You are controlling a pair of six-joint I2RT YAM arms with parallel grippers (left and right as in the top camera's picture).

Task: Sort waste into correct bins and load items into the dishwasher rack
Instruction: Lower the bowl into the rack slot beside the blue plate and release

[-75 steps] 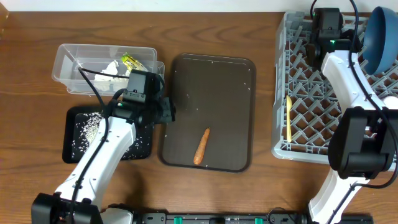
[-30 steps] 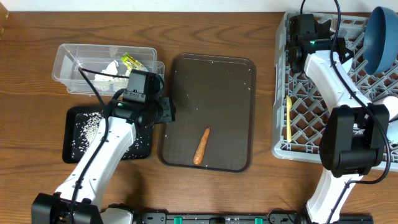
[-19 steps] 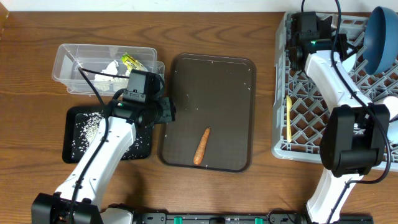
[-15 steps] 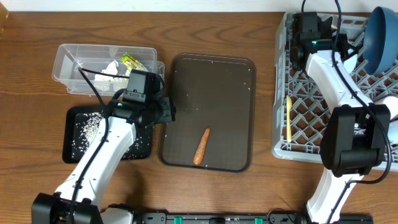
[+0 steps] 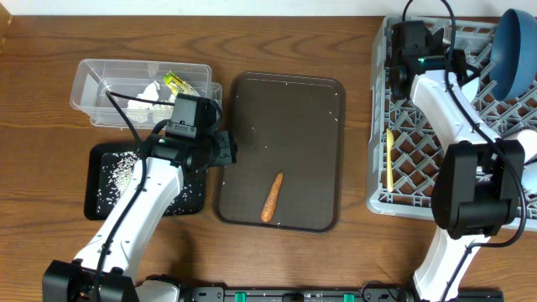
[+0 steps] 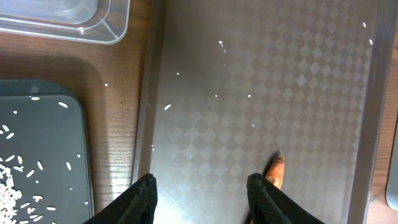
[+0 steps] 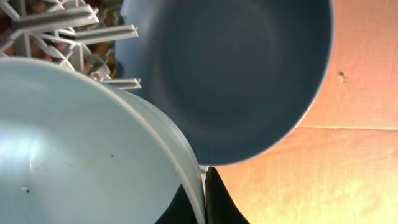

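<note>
My left gripper (image 5: 226,151) (image 6: 201,183) is open and empty, low over the left part of the brown tray (image 5: 319,109). The orange carrot (image 5: 272,197) (image 6: 275,171) lies on the tray, just past my left gripper's right fingertip. My right gripper (image 5: 461,67) (image 7: 204,171) is shut on the rim of the pale bowl (image 7: 74,143) over the grey dishwasher rack (image 5: 436,126) (image 7: 62,25). The dark-blue plate (image 5: 512,50) (image 7: 230,74) stands right behind the bowl. The yellow spoon (image 5: 389,159) lies in the rack. The clear tub (image 5: 109,80) holds tissue and the wrapper (image 5: 176,82). The black tub (image 5: 96,164) (image 6: 37,137) holds rice.
A few rice grains dot the brown tray (image 6: 261,74). A corner of the clear tub (image 6: 62,18) shows in the left wrist view. The rack fills the table's right side, and the two tubs sit at the left.
My right wrist has moved left along the rack's back edge, holding the bowl near the plate. In the last second it has hardly moved. The left arm and carrot are still.
</note>
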